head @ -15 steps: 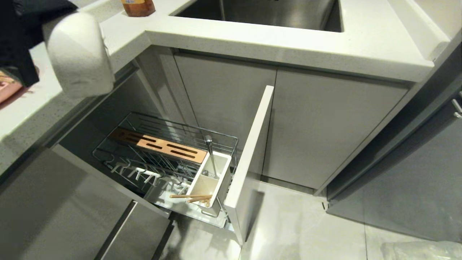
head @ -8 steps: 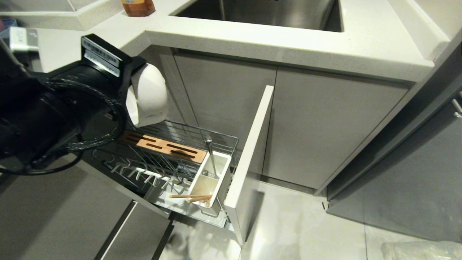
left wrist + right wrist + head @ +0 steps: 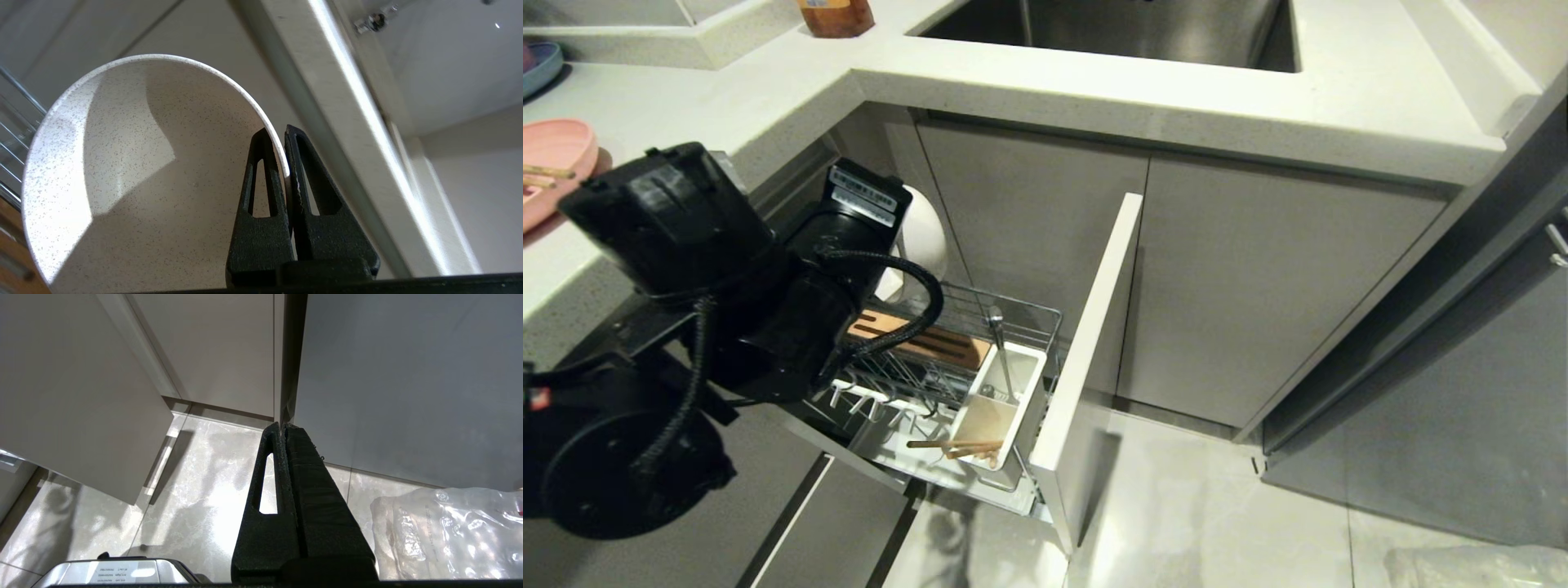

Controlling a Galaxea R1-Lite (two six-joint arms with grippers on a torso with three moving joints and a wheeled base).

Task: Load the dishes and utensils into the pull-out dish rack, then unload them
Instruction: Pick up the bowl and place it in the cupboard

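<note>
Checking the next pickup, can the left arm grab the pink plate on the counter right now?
Probably not: the left end effector is shut on the rim of the speckled white bowl, low over the chrome wire rack. The flat round pink plate lies apart on the counter.

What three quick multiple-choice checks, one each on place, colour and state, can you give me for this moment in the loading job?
1. Where is the metal spoon?
A. in the sink
B. standing in the white utensil box
C. on the floor

2. What colour is the plate on the counter?
A. pink
B. green
C. black

3. What is the left gripper doing?
A. jaws wide open and empty
B. holding the chopsticks
C. jaws shut on the white bowl rim

Key: 1 B, its handle rises out of the box. 2 A, pink shows at the head view's left edge. 3 C, the left wrist view shows the rim pinched between them.
</note>
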